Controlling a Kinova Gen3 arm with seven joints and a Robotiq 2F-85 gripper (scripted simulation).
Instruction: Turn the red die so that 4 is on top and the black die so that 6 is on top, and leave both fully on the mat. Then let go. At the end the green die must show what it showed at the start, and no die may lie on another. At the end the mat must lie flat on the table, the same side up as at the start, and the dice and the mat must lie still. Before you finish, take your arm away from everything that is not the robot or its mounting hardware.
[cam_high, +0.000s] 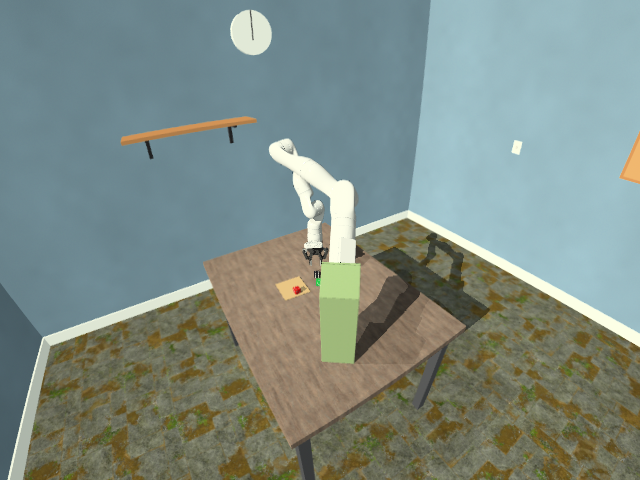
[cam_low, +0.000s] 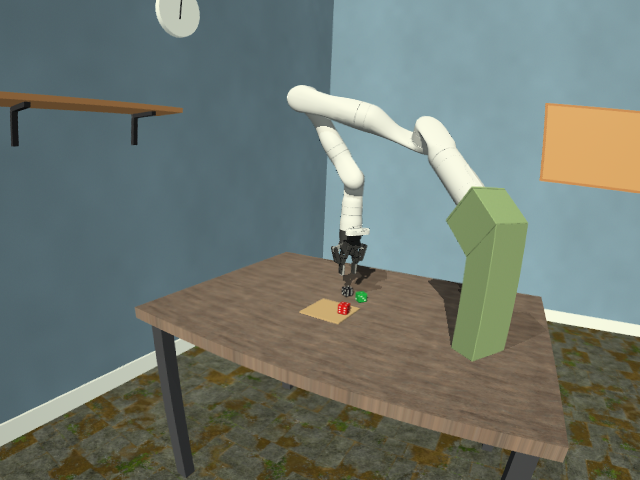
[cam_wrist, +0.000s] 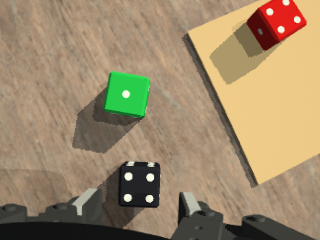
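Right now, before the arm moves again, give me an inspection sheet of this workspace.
Surface: wooden table carrying a tan mat that looks flat.
Job's things: red die on the mat near the middle of one edge, four pips up. Black die off the mat on the bare wood, four pips up. Green die also off the mat, one pip up. No die on another.
Clutter: nothing seen.
Grippers: gripper above the black die, fingers partly closed, a gap on each side, holding nothing.
Cables: nothing seen.
Surroundings: green pedestal bearing the arm, wall shelf, clock, orange board.
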